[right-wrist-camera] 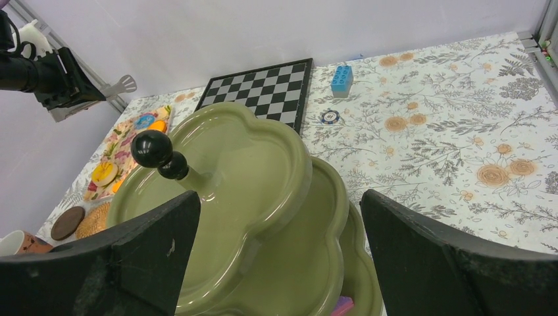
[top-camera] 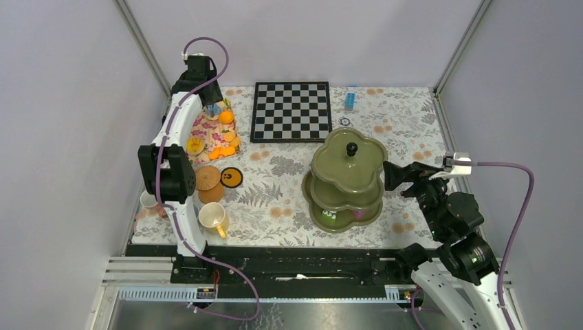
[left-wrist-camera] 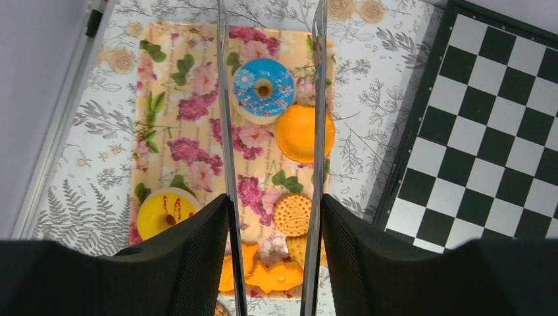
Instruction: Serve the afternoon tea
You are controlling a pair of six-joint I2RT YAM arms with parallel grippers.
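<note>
Olive-green stand (top-camera: 347, 182) sat centre of the bench (top-camera: 412, 124), tiers nearly bare; sweets (top-camera: 221, 141) lay on the floral tray (left-wrist-camera: 191, 85) far left. Left end effector (left-wrist-camera: 271, 20) hung open above the blue doughnut (left-wrist-camera: 264, 89), likely for a pick. Right end effector (right-wrist-camera: 278, 197) stood open, empty, beside the stand.

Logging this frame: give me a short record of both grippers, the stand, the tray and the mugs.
left gripper: open, over the floral tray, blue doughnut below
right gripper: open, facing the stand
stand: upright, top tier bare, small sweets on bottom tier
cream mug: near left corner, beside brown coasters
</note>
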